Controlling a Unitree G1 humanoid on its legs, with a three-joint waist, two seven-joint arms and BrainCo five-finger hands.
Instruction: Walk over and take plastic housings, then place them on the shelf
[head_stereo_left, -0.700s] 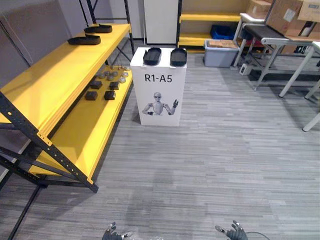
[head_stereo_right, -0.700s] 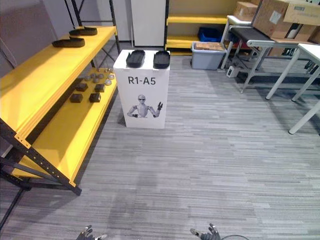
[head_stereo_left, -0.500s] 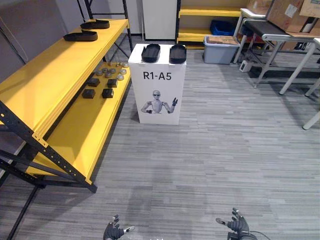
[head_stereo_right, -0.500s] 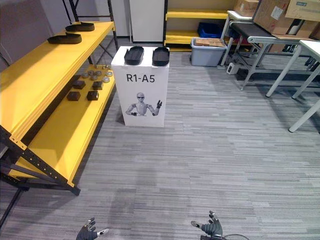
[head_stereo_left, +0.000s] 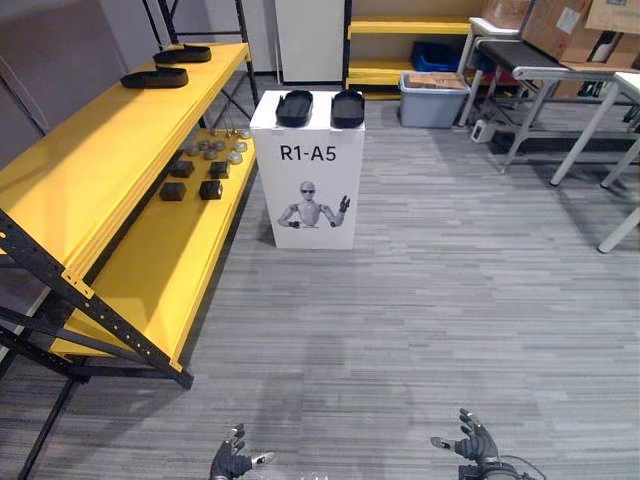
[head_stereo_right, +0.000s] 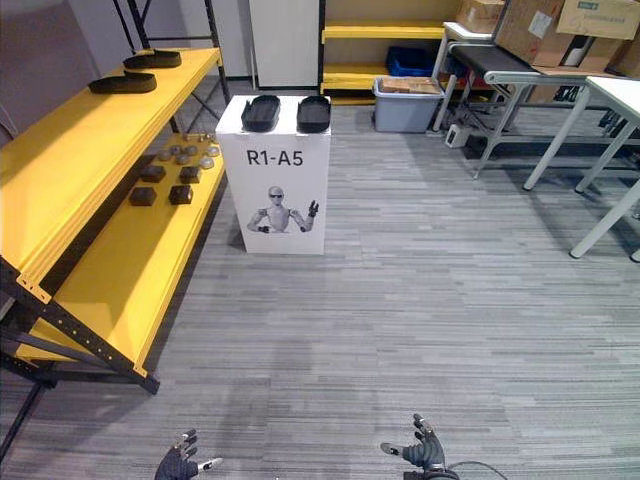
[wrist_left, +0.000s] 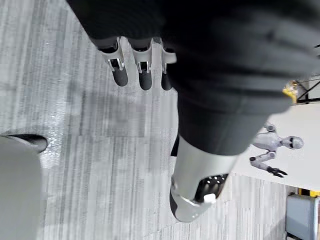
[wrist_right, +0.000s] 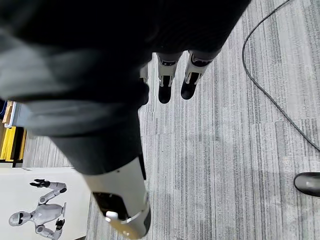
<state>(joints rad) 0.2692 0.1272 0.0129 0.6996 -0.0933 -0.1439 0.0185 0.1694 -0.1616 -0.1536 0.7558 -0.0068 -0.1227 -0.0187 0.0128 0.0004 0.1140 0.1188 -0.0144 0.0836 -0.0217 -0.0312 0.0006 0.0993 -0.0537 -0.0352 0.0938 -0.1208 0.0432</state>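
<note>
Yellow boards make up the shelf (head_stereo_left: 110, 150) at the left, and two black plastic housings (head_stereo_left: 153, 77) are already laid at the far end of its top board. A white pedestal (head_stereo_left: 312, 170) is set just beside it, with two more housings (head_stereo_left: 294, 107) side by side on top. The walk-over is judged to be the step in hand: the floor (head_stereo_left: 430, 300) between must be crossed before anything can be reached. The left hand (head_stereo_left: 231, 462) and right hand (head_stereo_left: 476, 445) are held low, fingers released and empty. The wrists are cut off by the view's lower edge, and the small dark items (head_stereo_left: 195, 180) on the lower board cannot be identified.
</note>
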